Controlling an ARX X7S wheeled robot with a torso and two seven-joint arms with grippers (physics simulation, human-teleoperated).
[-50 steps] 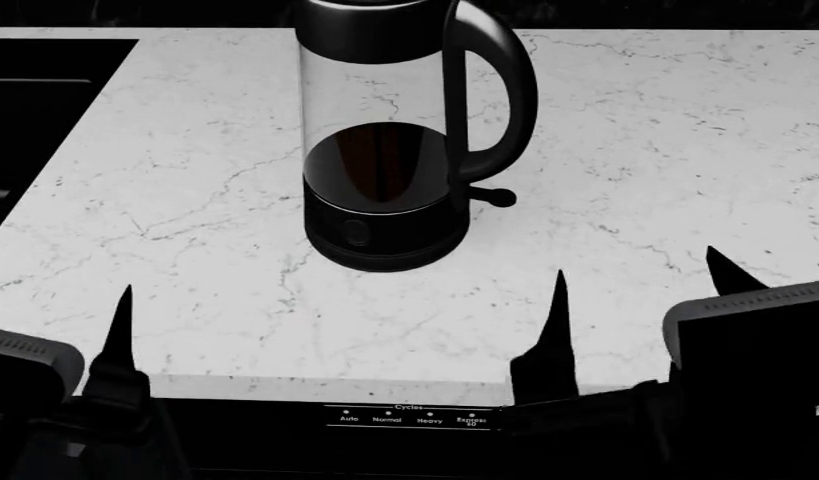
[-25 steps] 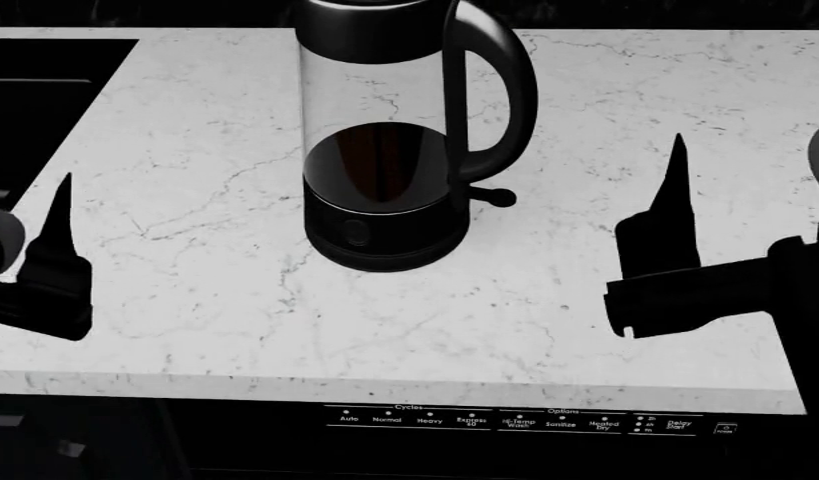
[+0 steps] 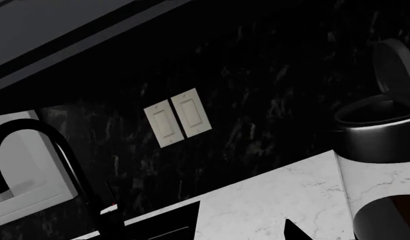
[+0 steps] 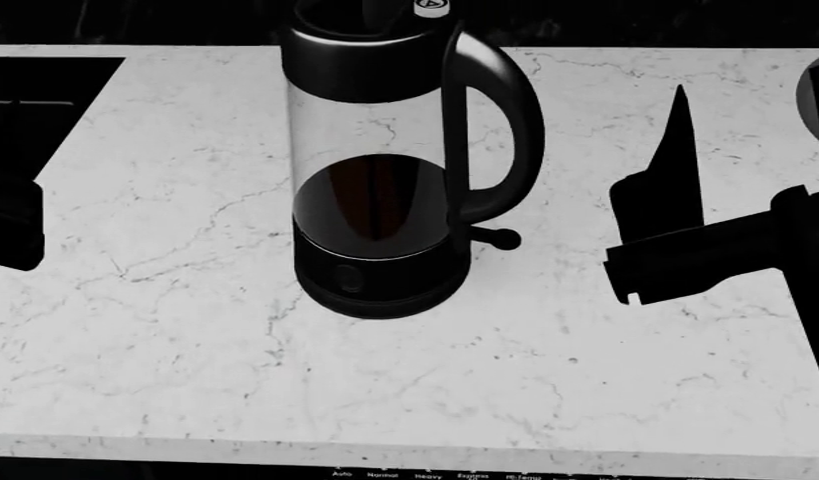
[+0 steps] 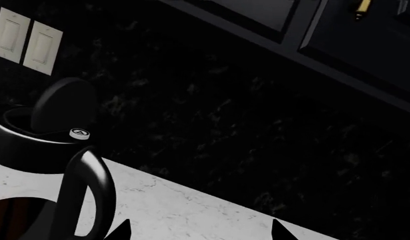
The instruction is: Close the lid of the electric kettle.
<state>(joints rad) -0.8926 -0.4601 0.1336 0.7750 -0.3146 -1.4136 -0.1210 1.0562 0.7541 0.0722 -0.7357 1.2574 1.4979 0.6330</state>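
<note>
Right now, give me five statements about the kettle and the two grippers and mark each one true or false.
1. The lid stands raised above the mouth of the electric kettle. True.
2. The right gripper is clamped on the kettle's handle. False: it hangs beside the kettle, apart from the handle, holding nothing.
3. The kettle stands on the marble countertop. True.
4. The kettle's glass body is clear and empty all the way down. False: dark contents fill its lower part.
5. The left gripper is pressing down on the lid. False: it sits at the head view's left edge, well clear of the kettle, and nothing touches the lid.
</note>
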